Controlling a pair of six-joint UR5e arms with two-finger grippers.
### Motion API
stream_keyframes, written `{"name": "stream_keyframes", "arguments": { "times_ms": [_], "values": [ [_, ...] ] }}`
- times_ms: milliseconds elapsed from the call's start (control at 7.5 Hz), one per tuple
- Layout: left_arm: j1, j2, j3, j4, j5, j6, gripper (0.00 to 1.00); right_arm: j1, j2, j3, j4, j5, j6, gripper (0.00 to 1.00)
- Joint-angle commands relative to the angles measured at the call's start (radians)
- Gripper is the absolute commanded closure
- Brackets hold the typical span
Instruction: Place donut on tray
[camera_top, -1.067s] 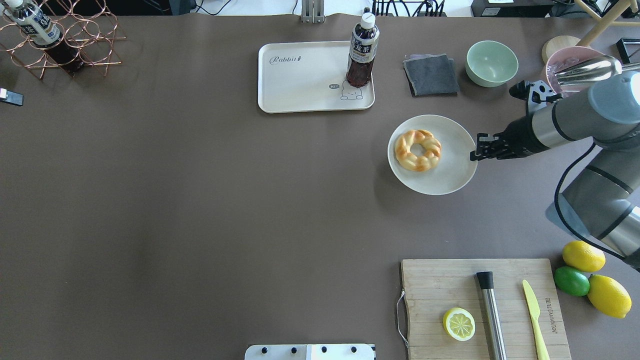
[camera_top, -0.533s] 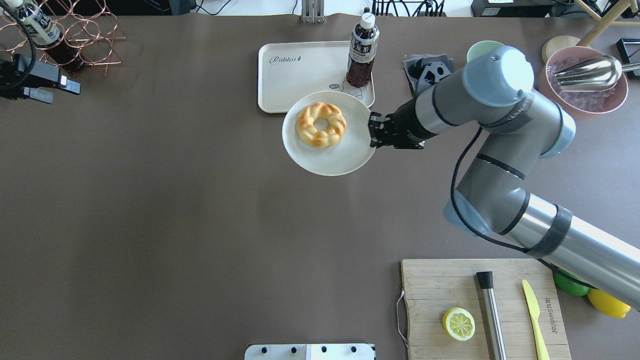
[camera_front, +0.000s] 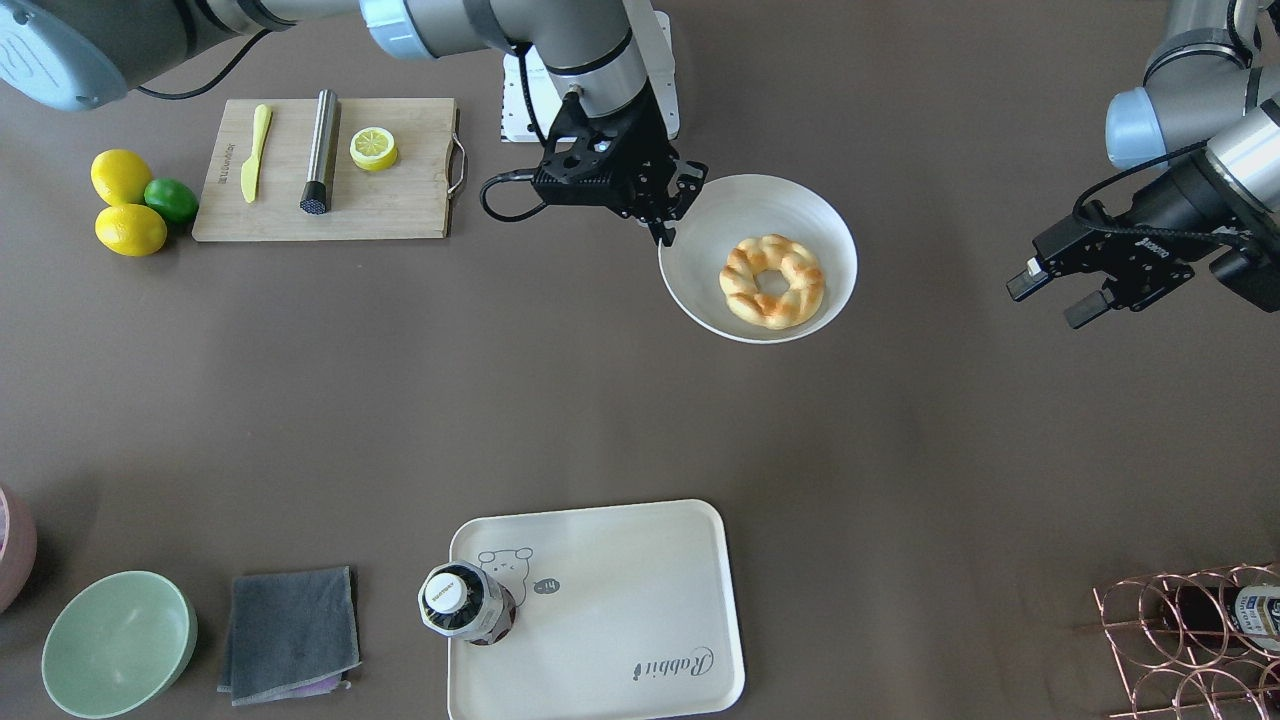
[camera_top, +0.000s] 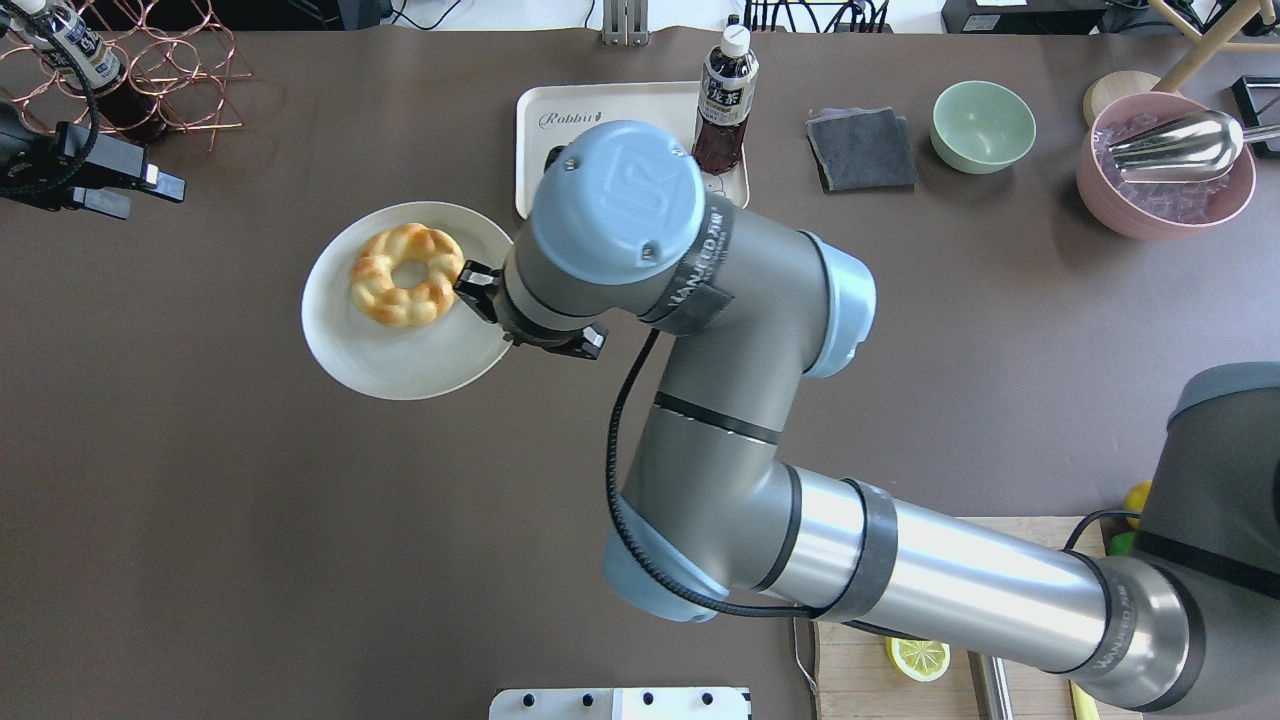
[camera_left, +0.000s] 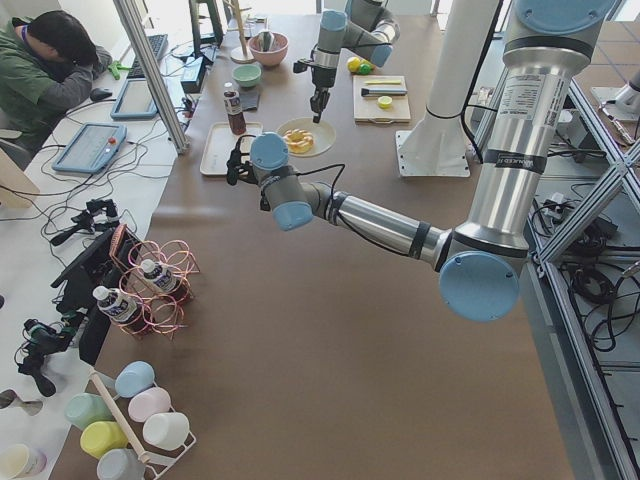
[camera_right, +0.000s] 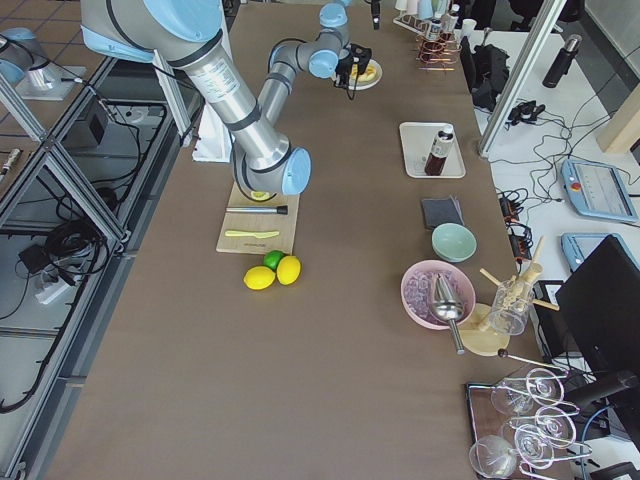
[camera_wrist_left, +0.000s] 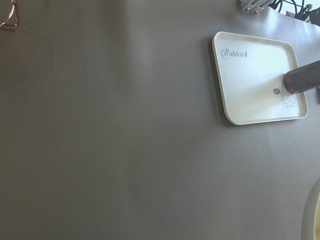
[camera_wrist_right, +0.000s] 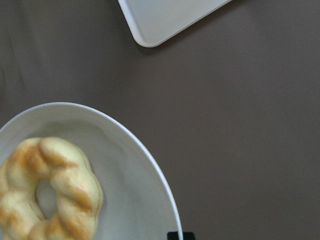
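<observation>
Transport looks like the step in hand. The right gripper (camera_top: 478, 290) pinches the rim of a round white plate (camera_top: 380, 365), apparently lifted, with the donut (camera_top: 405, 275) lying on it. It is short of the tray (camera_top: 640, 100), on the robot's side. The left gripper (camera_top: 140, 195), well apart from the tray, hangs spread and empty. The next move likely calls for bringing the plate to the left gripper.

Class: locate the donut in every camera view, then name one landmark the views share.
Front-facing: donut, above centre, slightly right.
Overhead: donut, left of centre, on the plate.
Exterior left: donut, upper middle, small.
Exterior right: donut, near top, tiny.
Left wrist: not in it.
Right wrist: donut, lower-left corner.
Shared landmark: the tray, in all six views.
</observation>
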Motion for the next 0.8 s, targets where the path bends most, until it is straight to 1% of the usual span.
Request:
{"name": "stream_keyframes", "arguments": {
  "times_ms": [0, 133, 267, 400, 667],
  "values": [
    [0.006, 0.051, -0.044, 0.000, -0.001, -0.002, 0.08, -0.076, 0.243, -0.184, -0.111, -0.099, 0.090, 1.00],
    [0.014, 0.074, -0.059, -0.001, -0.001, -0.001, 0.11, -0.077, 0.271, -0.226, -0.111, -0.102, 0.104, 1.00],
    [0.022, 0.086, -0.087, -0.001, -0.004, -0.001, 0.12, -0.077, 0.271, -0.231, -0.111, -0.113, 0.104, 1.00],
    [0.029, 0.117, -0.116, -0.001, -0.004, -0.001, 0.15, -0.076, 0.274, -0.249, -0.104, -0.128, 0.104, 1.00],
    [0.063, 0.154, -0.162, -0.001, -0.006, -0.007, 0.27, -0.073, 0.278, -0.257, -0.102, -0.132, 0.103, 1.00]
  ]
}}
